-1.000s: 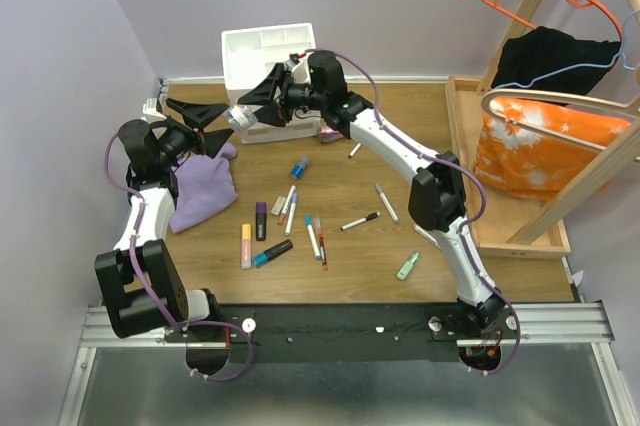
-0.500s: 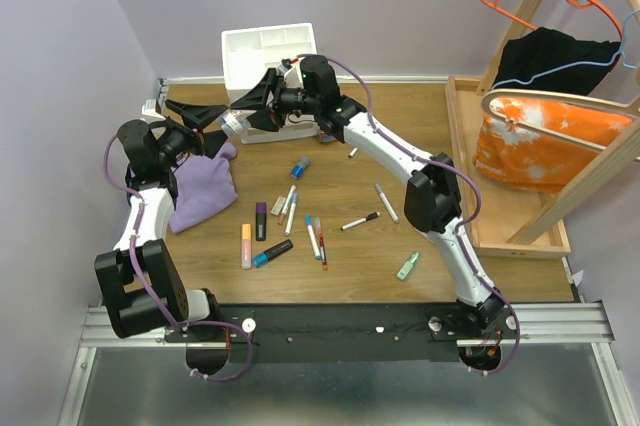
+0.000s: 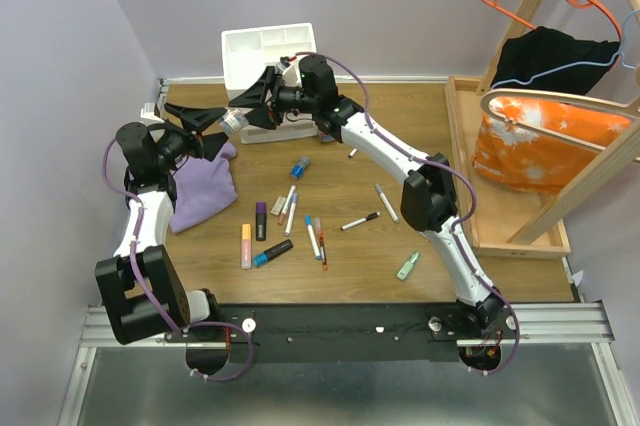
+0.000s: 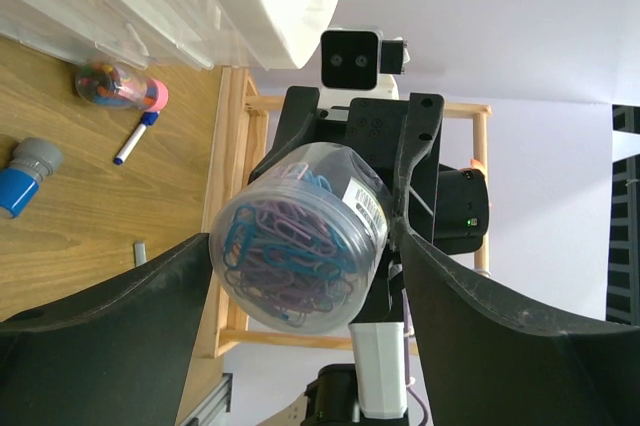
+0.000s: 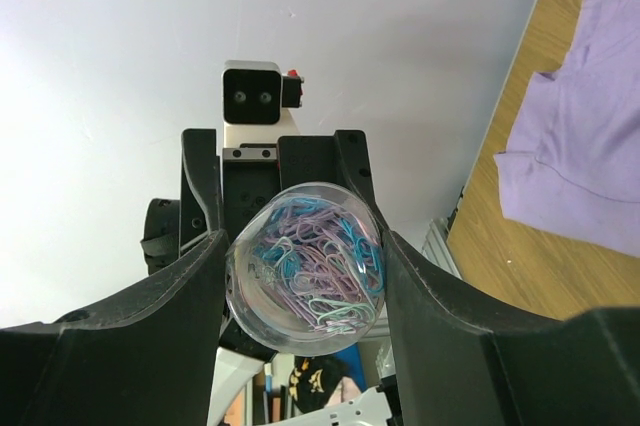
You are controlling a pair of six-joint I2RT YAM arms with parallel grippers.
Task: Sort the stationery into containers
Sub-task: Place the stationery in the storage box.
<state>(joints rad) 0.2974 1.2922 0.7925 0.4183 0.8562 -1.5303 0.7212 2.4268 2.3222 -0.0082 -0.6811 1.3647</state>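
My right gripper (image 3: 240, 112) is shut on a clear round tub of paper clips (image 3: 232, 122) and holds it in the air, left of the white organiser (image 3: 265, 51). In the right wrist view the tub (image 5: 305, 281) fills the gap of that gripper (image 5: 305, 241). My left gripper (image 3: 222, 126) is open, facing it, and the tub (image 4: 300, 251) sits between the tips of that gripper (image 4: 305, 236). Several pens and markers (image 3: 290, 211) lie scattered on the wooden table in front.
A purple cloth (image 3: 203, 186) lies under the left arm. A wooden frame (image 3: 500, 176) with an orange bag (image 3: 545, 151) and hangers stands at right. A blue highlighter (image 3: 300, 166) and a green item (image 3: 408, 266) lie on the table. A small tub (image 4: 120, 86) sits by the organiser.
My right gripper has carried the paper clip tub leftward until it sits between the left gripper's fingertips. The left gripper has stayed open and almost still.
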